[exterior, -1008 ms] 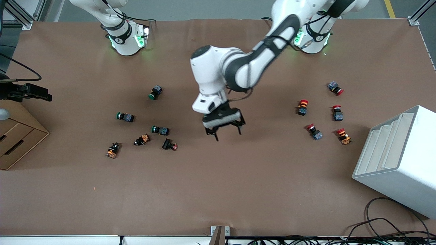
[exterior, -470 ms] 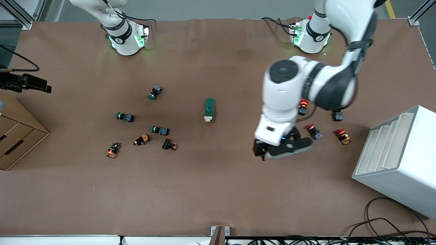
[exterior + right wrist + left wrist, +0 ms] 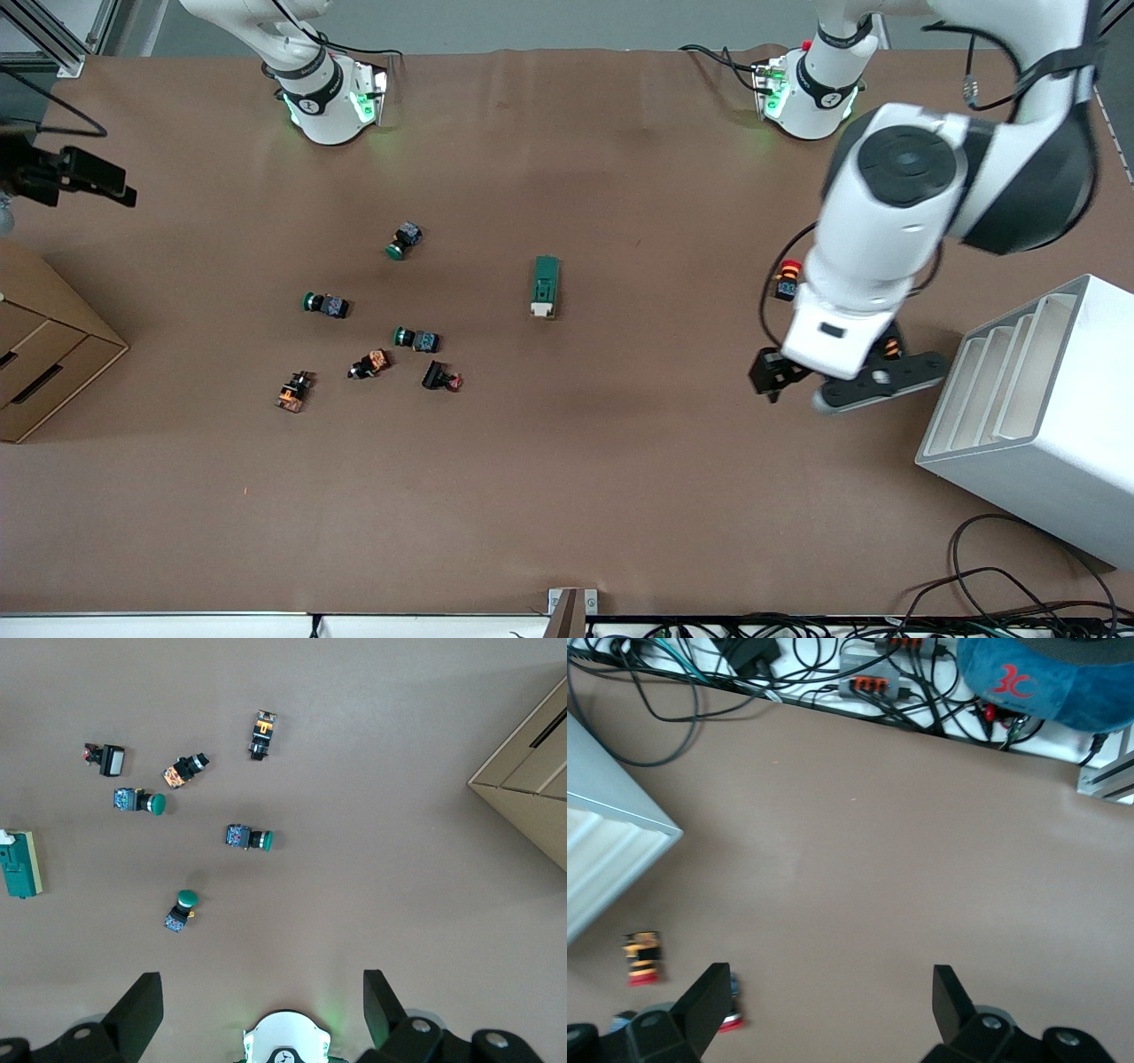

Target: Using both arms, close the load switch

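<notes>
While I'm watching from my desk, the load switch [image 3: 546,286] is lying flat on the brown table [image 3: 567,496] about mid-table, cream handle end pointing toward the front camera, nothing touching it.

My left arm [image 3: 921,177] comes out from its green-lit base, folds at a big elbow joint and drops its wrist down well away from the load switch, toward the left arm's end of the table. The left gripper [image 3: 831,1010] hangs over the patch of red-capped push buttons [image 3: 788,278] next to the white slotted rack [image 3: 1036,416]. From the left wrist view the two fingers [image 3: 709,1001] are spread wide with only bare table between them, so it's carrying nothing. One red-capped button [image 3: 641,957] sits just off to the side near the rack's corner.

The right arm is waiting up high; its base [image 3: 328,97] and gripper show from the front. The right gripper [image 3: 264,1010] looks straight down from beside its own base, fingers wide apart and empty too. In that view the load switch [image 3: 19,865] sits at the edge, with the green-capped push buttons [image 3: 248,837] scattered between it and the cardboard box [image 3: 532,762], on the right arm's side of the load switch.
</notes>
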Available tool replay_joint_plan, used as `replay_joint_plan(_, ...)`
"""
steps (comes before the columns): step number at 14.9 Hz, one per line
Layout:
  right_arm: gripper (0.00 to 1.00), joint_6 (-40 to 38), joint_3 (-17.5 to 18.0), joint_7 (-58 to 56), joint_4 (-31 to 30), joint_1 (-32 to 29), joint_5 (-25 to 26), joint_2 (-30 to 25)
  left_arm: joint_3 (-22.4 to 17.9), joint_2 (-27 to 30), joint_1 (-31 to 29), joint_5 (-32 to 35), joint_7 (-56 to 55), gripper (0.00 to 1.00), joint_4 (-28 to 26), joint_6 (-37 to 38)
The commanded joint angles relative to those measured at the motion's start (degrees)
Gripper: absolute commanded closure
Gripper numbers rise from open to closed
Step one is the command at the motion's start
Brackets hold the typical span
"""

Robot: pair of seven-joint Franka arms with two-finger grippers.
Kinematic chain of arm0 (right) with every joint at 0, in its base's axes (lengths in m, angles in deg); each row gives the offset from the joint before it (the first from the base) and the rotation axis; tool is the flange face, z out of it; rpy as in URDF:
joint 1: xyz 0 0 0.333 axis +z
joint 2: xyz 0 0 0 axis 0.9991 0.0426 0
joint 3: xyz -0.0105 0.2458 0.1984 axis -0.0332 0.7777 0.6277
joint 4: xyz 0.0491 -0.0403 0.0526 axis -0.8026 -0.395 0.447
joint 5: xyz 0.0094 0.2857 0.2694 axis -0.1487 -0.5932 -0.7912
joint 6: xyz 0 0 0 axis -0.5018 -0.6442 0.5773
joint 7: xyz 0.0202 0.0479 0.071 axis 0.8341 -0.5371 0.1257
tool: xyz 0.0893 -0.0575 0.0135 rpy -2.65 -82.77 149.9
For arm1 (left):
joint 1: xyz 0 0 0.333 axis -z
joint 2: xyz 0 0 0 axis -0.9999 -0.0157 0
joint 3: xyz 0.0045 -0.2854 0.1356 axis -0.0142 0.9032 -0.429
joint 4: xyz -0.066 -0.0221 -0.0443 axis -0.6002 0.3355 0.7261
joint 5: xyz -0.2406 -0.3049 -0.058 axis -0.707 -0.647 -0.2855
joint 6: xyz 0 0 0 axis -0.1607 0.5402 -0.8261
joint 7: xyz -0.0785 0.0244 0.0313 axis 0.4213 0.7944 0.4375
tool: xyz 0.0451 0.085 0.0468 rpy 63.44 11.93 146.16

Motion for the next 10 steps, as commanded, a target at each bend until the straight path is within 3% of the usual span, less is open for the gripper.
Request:
replay_joint_plan(1, 0.0, 1.6, -0.4, 0.8, -4.3, 0.8, 0.8, -5.0, 0.3, 4.8, -3.0, -2.5, 8.2, 0.0, -1.4, 5.2)
replay_joint_plan(6, 0.0, 4.0, -0.4, 0.8, -4.0, 0.6, 0.5, -5.9, 0.4, 11.7, -13.1, -12.6, 26.2, 0.0, -1.4, 11.5)
replay_joint_plan(10, 0.0, 4.8, -0.1, 1.1, -3.6, 0.7, 0.0, -5.8, -2.8, 18.5, -12.9, -13.3, 34.2, 0.0, -5.3, 14.8)
